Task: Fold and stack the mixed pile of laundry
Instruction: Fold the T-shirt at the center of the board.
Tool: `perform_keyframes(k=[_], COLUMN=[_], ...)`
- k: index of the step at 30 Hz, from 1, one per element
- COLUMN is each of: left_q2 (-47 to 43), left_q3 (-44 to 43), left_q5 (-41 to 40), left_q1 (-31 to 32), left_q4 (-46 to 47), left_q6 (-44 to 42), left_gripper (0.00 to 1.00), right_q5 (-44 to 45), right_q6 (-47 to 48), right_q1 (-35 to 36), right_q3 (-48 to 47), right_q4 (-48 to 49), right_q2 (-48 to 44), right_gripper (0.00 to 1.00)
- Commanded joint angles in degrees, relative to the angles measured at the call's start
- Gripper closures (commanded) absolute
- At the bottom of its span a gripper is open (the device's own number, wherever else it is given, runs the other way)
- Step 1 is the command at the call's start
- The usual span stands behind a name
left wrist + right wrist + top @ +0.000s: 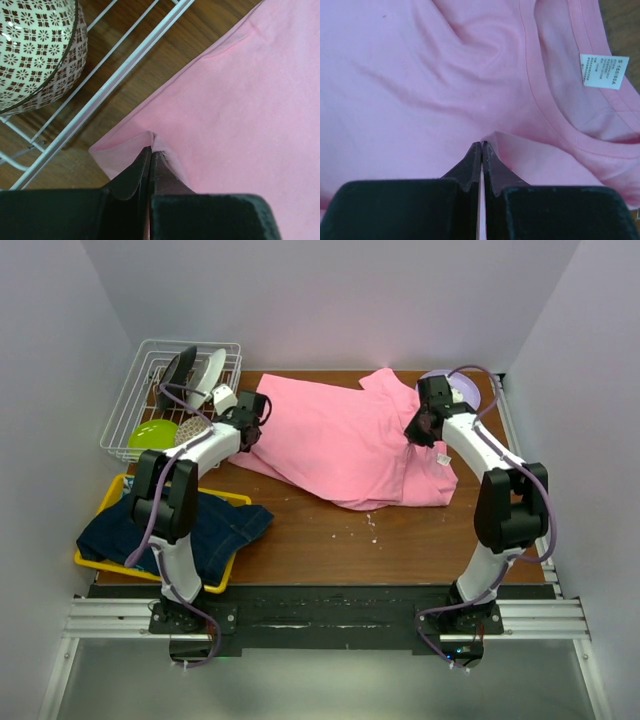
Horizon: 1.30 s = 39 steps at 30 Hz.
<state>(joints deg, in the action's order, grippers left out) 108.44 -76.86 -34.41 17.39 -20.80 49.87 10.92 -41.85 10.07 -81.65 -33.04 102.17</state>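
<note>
Left pincer and right pincer are both pressed together on cloth, each pinching a bit of the pink T-shirt, so this looks like a spread-it-flat step before the first fold. The shirt is the big thing here, lying rumpled across the back half of the desk between the two arms. The denim jacket sits bunched in the yellow tray at the near left, spilling over its rim, well apart from the shirt. The wire basket is at the back left, just beside the left pincer, with a patterned bowl inside. The left side has a hem corner right by the basket wire. The right side has a small ridge of fabric just below the neckline, near the little white label.

To do this well, I'd guess both arms should lift evenly and pull apart gently, so the cloth goes taut without slipping out, and the left one should steer clear of the basket. The right grip looks thin, maybe only one layer.

Pose-wise, the left arm reaches forward and angles inward, elbow up over the tray. The right arm stretches forward, wrist bent in toward the shirt.
</note>
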Motion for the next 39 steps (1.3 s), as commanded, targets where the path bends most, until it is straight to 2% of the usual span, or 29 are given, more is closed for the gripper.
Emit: perform_keyframes(k=[1, 7, 17, 22, 39], left_q2=[0.46, -1.83, -3.94, -3.68, -0.96], left_q3=[-3.30, -1.89, -1.19, -1.98, -4.52], left_q5=[-1.88, -3.91, -4.87, -4.44, -3.12], left_q1=[-0.34, -0.95, -1.65, -2.09, -2.80], left_q4=[-0.12, -0.21, -0.74, -0.83, -0.30], left_q6=[-0.56, -0.82, -0.91, -1.61, -2.85], left_gripper=[1.00, 1.00, 1.00, 0.99, 0.99], right_q5=[5.16, 6.22, 8.33, 10.52, 10.18], right_q6=[1.33, 0.71, 1.41, 2.03, 1.42], right_q1=[-0.57, -1.19, -1.54, -2.33, -5.93], right_q3=[-3.17, 1.57, 3.60, 3.77, 6.50], right_q4=[2.71, 5.96, 4.83, 4.38, 5.79], right_q2=[-1.88, -7.42, -11.20, -11.91, -14.02], right_gripper=[1.00, 1.00, 1.00, 1.00, 1.00])
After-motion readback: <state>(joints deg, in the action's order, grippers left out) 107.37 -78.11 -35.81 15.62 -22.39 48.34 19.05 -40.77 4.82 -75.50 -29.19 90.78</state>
